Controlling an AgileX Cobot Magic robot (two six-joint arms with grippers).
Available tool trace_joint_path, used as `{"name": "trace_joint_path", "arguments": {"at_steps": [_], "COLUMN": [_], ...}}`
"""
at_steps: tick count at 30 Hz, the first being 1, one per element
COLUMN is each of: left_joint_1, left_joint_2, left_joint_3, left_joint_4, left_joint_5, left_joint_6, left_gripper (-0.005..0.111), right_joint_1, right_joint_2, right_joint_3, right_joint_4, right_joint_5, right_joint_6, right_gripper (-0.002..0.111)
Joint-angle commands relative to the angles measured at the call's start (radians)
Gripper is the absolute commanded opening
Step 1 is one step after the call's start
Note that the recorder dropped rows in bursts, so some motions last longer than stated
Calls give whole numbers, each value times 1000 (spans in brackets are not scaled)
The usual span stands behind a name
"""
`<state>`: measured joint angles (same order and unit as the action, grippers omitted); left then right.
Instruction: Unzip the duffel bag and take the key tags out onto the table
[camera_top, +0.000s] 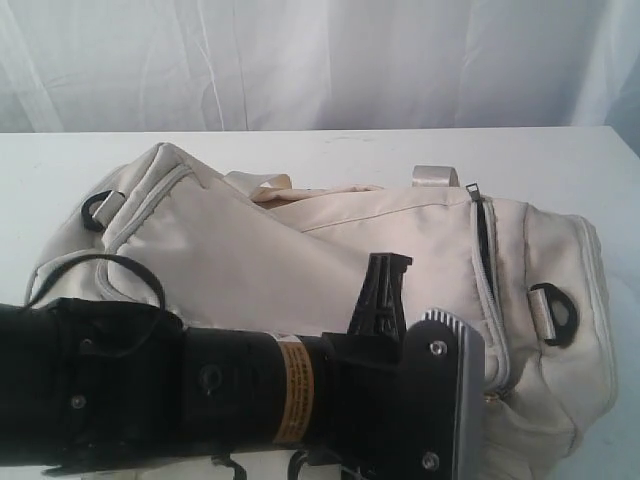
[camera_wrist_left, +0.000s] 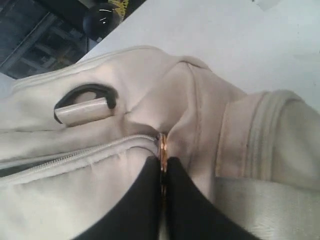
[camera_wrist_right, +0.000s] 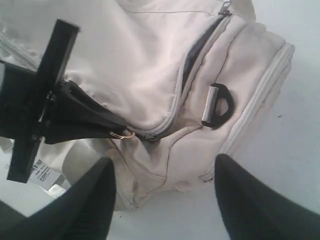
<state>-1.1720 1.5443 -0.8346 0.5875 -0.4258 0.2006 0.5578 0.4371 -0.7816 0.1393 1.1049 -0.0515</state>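
Observation:
The cream duffel bag (camera_top: 300, 250) lies on its side on the white table (camera_top: 560, 160). Its grey zipper (camera_wrist_right: 175, 107) curves round one end, and a short dark gap (camera_wrist_right: 192, 60) shows along it. My left gripper (camera_wrist_left: 163, 161) is shut on the gold zipper pull (camera_wrist_left: 162, 145) at the zipper's near end. From the right wrist the same pull (camera_wrist_right: 121, 134) shows pinched in the black fingers (camera_wrist_right: 100, 122). My right gripper (camera_wrist_right: 164, 160) hangs open above the bag's end and the table, holding nothing. The key tags are out of view.
My left arm (camera_top: 230, 385) fills the front of the exterior view and hides the bag's near side. Black strap rings (camera_top: 555, 310) (camera_top: 100, 210) sit at both ends of the bag. A white curtain (camera_top: 300, 60) hangs behind the table. Clear wrapping with a label (camera_wrist_right: 42, 172) lies by the bag.

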Motion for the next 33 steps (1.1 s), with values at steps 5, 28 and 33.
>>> {"name": "trace_joint_path", "arguments": {"at_steps": [5, 28, 33], "left_joint_1": [-6, -6, -6], "left_joint_2": [-75, -86, -86], "left_joint_3": [-5, -5, -4], "left_joint_4": [1, 4, 4], "left_joint_5": [-26, 60, 82], "left_joint_6": [-191, -311, -368], "left_gripper": [6, 6, 6], "right_joint_1": [1, 1, 1], "right_joint_2": [-2, 325, 335], "right_joint_3": [26, 180, 180], "right_joint_4": [-17, 76, 80], "right_joint_5": [-154, -477, -480], "right_joint_6": [107, 196, 196], "right_gripper": [57, 57, 57]}}
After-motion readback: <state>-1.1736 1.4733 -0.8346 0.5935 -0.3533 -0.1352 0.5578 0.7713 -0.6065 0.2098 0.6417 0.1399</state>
